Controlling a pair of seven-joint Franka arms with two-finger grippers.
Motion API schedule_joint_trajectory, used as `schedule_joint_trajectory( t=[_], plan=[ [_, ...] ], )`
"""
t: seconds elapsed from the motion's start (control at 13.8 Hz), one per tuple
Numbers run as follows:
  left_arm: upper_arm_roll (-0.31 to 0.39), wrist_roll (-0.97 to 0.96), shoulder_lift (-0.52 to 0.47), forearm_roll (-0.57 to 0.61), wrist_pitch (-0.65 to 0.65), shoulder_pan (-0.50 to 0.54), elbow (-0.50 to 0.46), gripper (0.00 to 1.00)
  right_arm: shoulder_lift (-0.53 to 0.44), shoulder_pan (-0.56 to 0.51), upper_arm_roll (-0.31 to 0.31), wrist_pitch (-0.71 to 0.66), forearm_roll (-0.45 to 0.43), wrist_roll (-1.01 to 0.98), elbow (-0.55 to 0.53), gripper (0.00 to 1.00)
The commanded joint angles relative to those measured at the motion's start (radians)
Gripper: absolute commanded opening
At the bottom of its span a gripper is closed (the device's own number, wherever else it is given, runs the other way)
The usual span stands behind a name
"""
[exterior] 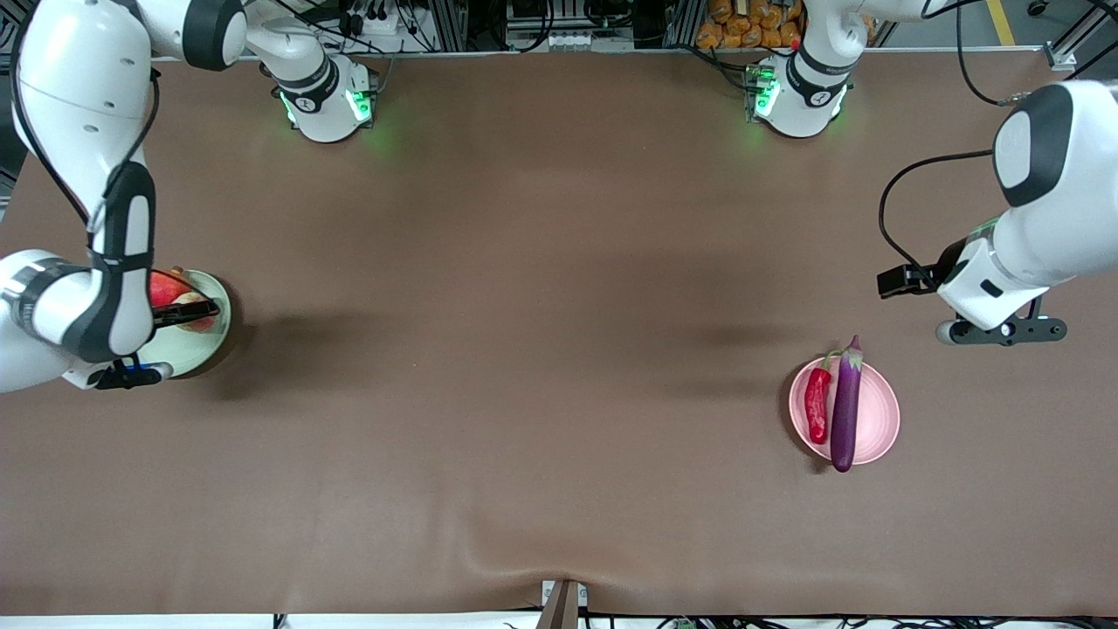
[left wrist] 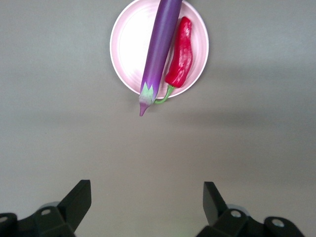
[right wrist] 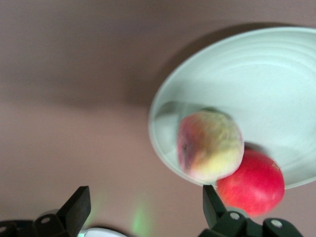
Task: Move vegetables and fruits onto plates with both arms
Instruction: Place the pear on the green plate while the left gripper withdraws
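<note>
- Two plates: glossy purple eggplant (exterior: 845,409) and red chili (exterior: 817,405) on pink plate (exterior: 880,418)
- Peach (right wrist: 209,146) touching pomegranate (right wrist: 252,183) on green plate (right wrist: 276,94)
- Left pincer (left wrist: 146,197) apart over bare bench (exterior: 524,349)
- Right pincer (right wrist: 146,200) apart by green plate

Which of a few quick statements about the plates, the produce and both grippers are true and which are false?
1. The eggplant and chili lie side by side on the pink plate. True.
2. The peach sits alone on the green plate. False: the pomegranate is there too, touching it.
3. The left gripper is open and holds nothing. True.
4. The right gripper is clamped on the peach. False: its fingers are open and empty, above the green plate's edge.
5. The eggplant fits inside the plate's rim. False: both ends overhang it.
</note>
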Motion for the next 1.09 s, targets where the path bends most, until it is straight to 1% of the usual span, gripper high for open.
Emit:
schedule_joint_trajectory(
  t=[0.0,0.07,0.15,0.22,0.29,0.36,0.51,0.58,0.73,0.8,0.87,0.94,1.02],
  plan=[
    [-0.096,0.023,-0.123,0.032,0.020,0.088,-0.059,1.00,-0.033,-0.004,0.013,-0.127,-0.015,-0.010,0.115,1.00],
    [-0.197,0.022,-0.135,0.030,0.019,0.168,-0.058,1.00,-0.073,0.012,0.016,-0.133,-0.024,-0.016,0.135,1.00],
    [-0.277,0.014,-0.143,0.030,0.008,0.239,-0.053,1.00,-0.102,0.032,0.016,-0.135,-0.024,-0.014,0.159,1.00],
    [-0.348,0.004,-0.152,0.029,-0.015,0.280,-0.043,1.00,-0.113,0.028,0.021,-0.144,-0.012,-0.011,0.199,1.00],
    [-0.373,-0.001,-0.155,0.029,-0.051,0.288,-0.024,1.00,-0.115,0.022,0.040,-0.194,-0.014,-0.010,0.272,1.00],
    [-0.377,0.000,-0.155,0.029,-0.096,0.287,0.015,1.00,-0.113,-0.001,0.077,-0.246,-0.015,-0.007,0.360,1.00],
    [-0.368,0.025,-0.155,0.029,-0.151,0.285,0.083,1.00,-0.112,-0.076,0.187,-0.303,-0.029,-0.007,0.519,1.00],
    [-0.362,0.049,-0.157,0.030,-0.173,0.284,0.100,1.00,-0.121,-0.098,0.211,-0.303,-0.046,-0.002,0.552,1.00],
    [-0.350,0.095,-0.163,0.029,-0.208,0.279,0.137,1.00,-0.171,-0.137,0.229,-0.316,-0.053,0.002,0.568,1.00],
    [-0.348,0.096,-0.160,0.029,-0.236,0.281,0.158,1.00,-0.190,-0.170,0.261,-0.348,-0.053,0.039,0.568,1.00],
    [-0.348,0.094,-0.159,0.029,-0.259,0.281,0.175,1.00,-0.214,-0.209,0.307,-0.387,-0.052,0.140,0.568,1.00],
    [-0.338,0.088,-0.159,0.021,-0.285,0.281,0.180,1.00,-0.248,-0.248,0.374,-0.411,-0.056,0.267,0.568,1.00],
    [-0.333,0.080,-0.160,0.018,-0.302,0.281,0.190,1.00,-0.272,-0.272,0.420,-0.412,-0.067,0.348,0.568,1.00]
  ],
)
